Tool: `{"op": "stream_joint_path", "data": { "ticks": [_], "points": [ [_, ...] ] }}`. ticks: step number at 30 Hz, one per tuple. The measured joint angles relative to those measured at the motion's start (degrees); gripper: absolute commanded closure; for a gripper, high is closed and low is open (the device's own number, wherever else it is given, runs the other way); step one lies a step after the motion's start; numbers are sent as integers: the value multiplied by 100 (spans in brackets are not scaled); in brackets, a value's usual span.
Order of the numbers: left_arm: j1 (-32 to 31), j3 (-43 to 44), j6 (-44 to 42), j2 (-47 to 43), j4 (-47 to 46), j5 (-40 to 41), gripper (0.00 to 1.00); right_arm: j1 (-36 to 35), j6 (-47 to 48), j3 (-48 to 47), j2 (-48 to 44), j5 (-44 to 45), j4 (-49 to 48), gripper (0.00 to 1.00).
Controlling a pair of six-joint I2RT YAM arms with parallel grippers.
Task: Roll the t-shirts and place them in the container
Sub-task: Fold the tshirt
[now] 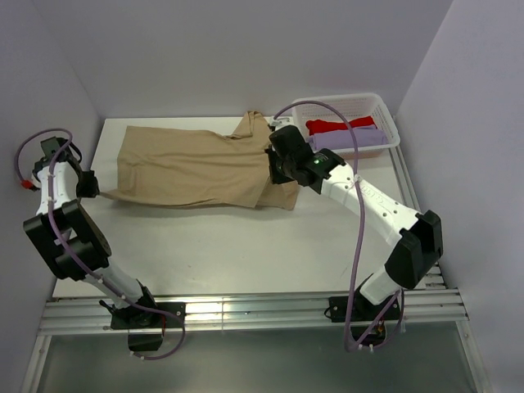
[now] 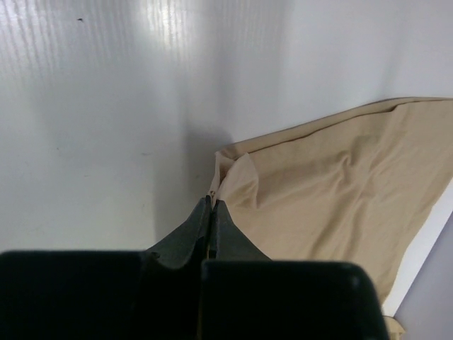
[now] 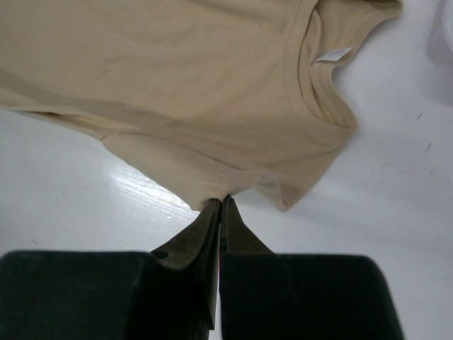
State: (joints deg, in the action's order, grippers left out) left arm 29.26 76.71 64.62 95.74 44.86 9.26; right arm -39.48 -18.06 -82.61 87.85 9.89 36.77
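Both pincers are pressed together on cloth. The left gripper [image 2: 211, 203] pinches the hem corner [image 2: 230, 159] of the tan t-shirt [image 1: 196, 164] at the end farthest from the white lattice basket [image 1: 391, 123]; a sliver of fabric shows between its tips. The right gripper [image 3: 222, 203] pinches the stitched sleeve edge [image 3: 205, 180] at the basket-side end.

Location: the shirt lies partly on the white table [image 1: 229, 246], its near edge lifted by both grippers, near the basket and apart from it where I can see. A red t-shirt [image 1: 340, 125] and a lavender t-shirt [image 1: 348, 141] sit folded inside the basket.

Orientation: the long axis runs straight away from the basket. The collar [image 3: 301, 78], with its white neck label [image 3: 333, 54], points toward the basket; the hem points away.

Key relation: the cloth stretches from each gripper toward the other along that axis. The left arm is nearer the hem, the right arm nearer the collar.

Judgement: a roll would likely travel along this axis, from one held end toward the other. Both holds are thin corner pinches, so an uneven pull could skew the shirt or slip an edge free.
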Motion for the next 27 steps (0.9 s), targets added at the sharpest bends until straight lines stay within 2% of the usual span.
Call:
{"op": "stream_joint_path", "data": {
  "ticks": [15,27],
  "points": [
    [-11,789,127,734,157,-76,100,382,234,-560,492,-321,122,100],
    [-63,970,262,850,223,-153,100,564,256,-763,756,-485,223,100]
  ]
}}
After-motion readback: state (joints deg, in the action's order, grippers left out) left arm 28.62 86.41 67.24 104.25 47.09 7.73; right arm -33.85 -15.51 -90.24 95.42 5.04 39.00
